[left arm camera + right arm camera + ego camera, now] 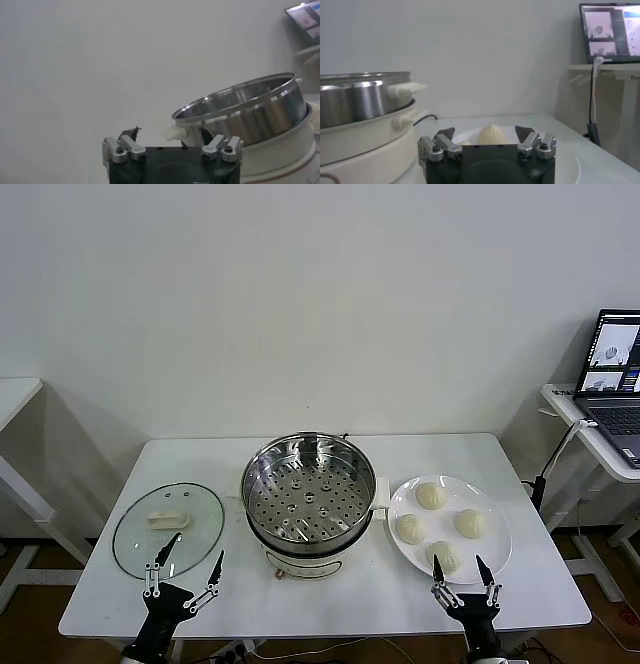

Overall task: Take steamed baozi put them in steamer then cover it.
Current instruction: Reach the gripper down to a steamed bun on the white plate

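Open left tool [169,137] low before a pale wall, shiny steamer [250,112] on its white base just beyond.

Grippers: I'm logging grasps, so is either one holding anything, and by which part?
Nothing is held. The left gripper and the right gripper are both open and empty.

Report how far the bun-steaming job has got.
Done: nothing yet. The round stainless-steel steamer sits uncovered with a bare perforated tray. All four cream-white pleated baozi lie on the flat white plate.
In hand: nothing. The left gripper and the right gripper are open at the near table edge.
Left: move four buns, then fit the clear glass lid lying left of the steamer.
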Robot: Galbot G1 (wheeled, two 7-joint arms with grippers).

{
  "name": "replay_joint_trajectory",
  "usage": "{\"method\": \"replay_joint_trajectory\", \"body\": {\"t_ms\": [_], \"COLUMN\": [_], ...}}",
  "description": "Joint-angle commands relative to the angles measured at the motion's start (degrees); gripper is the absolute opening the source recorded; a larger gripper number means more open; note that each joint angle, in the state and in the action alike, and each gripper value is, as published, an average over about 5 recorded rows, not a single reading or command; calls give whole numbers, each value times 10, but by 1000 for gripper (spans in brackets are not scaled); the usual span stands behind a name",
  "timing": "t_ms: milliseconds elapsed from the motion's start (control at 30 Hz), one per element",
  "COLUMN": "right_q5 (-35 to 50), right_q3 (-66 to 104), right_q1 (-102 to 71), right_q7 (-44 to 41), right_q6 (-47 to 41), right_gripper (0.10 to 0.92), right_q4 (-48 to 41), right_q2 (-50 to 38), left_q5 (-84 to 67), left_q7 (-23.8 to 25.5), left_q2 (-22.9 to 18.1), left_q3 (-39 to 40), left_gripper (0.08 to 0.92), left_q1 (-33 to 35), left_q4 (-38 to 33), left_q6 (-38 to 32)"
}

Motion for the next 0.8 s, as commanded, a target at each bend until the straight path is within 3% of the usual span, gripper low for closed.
{"method": "replay_joint_trajectory", "body": {"t_ms": [33, 233, 367, 567, 800], "right_q5": [76, 143, 200, 224, 83], "right_q3": [16, -64, -154, -326, -496], "right_q1": [156, 368, 506, 679, 850], "right_q7": [17, 0, -58, -272, -600], "right_q6": [-101, -143, -158, -188, -194], "right_gripper": [823, 823, 823, 823, 823], "right_q4": [-17, -148, -259, -406, -501], "right_q2": [-69, -142, -188, -247, -271], "left_q5": [0, 5, 7, 8, 7], "left_q7": [-3, -5, -6, -8, -10], "left_q2": [1, 0, -3, -7, -7], "left_q3": [2, 3, 1, -3, -2], "left_gripper": [823, 823, 823, 823, 823], "left_q1": [1, 6, 13, 20, 20], "left_q4": [-3, -16, -28, -36, -35], "left_q6": [3, 3, 3, 1, 0]}}
